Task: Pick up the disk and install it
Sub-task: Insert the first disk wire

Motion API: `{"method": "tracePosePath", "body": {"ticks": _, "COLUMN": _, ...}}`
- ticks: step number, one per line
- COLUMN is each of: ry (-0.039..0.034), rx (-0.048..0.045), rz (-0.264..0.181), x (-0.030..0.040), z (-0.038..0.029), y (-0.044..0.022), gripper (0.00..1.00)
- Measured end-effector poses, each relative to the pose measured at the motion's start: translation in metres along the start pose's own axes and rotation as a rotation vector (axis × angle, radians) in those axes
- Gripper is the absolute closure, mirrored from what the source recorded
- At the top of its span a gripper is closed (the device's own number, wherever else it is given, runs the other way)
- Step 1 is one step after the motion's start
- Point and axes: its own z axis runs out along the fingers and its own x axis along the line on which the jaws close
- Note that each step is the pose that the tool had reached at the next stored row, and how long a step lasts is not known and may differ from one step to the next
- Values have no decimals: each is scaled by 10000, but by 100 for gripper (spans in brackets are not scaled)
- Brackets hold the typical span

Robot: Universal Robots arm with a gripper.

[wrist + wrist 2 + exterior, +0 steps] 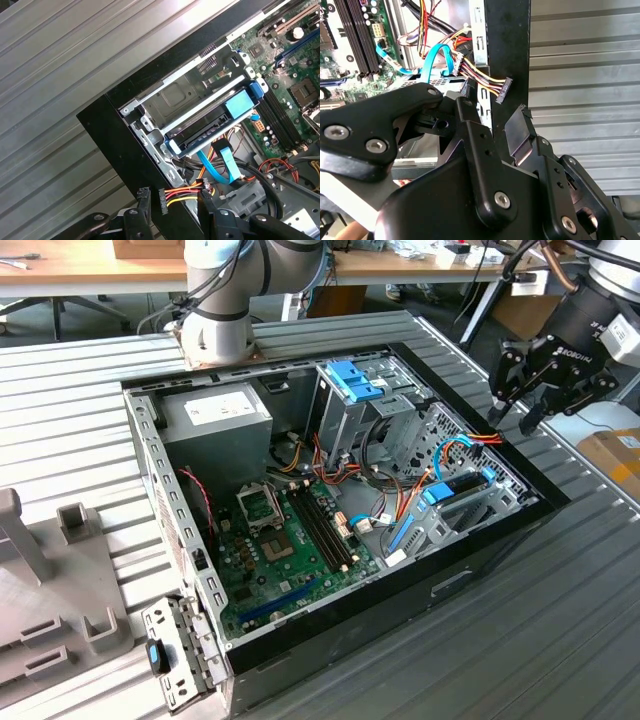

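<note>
Ribbed grey metal sheeting covers the table (80, 410), and wooden benches run along the back of the room. An open computer case (480, 560) lies on its side on the table with its black walls up, showing the green motherboard (290, 540) inside.

The disk (462, 485) already sits in a grey metal bay (175, 95) in the corner of the case, at the exterior view's right. It is a flat black slab standing on edge and slotted in between the bay's side walls. In the first wrist view the disk (212, 125) has a bright blue plastic strip along its upper edge. A blue tab stands out at each end, one towards the motherboard and one towards the outer wall. A looped flat blue cable hangs just beside its near edge.

The gripper (512, 420) hangs above the case's rim at the exterior view's right, near the bay but apart from the disk. Its jaws are partly open and hold nothing. In both wrist views the gripper (494, 102) (173, 197) has one finger on each side of the case's black wall. A loose plug (503, 90) on a bundle of red, yellow and black wires lies between the fingers. I cannot tell whether either finger touches the plug or the wall.
</note>
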Motion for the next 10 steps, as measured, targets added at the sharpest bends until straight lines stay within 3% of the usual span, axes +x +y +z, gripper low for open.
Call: {"method": "tracePosePath", "body": {"ticks": 10, "ry": -2, "rx": 1, "rz": -17, "x": 0, "z": 9, "y": 0, "gripper": 50}}
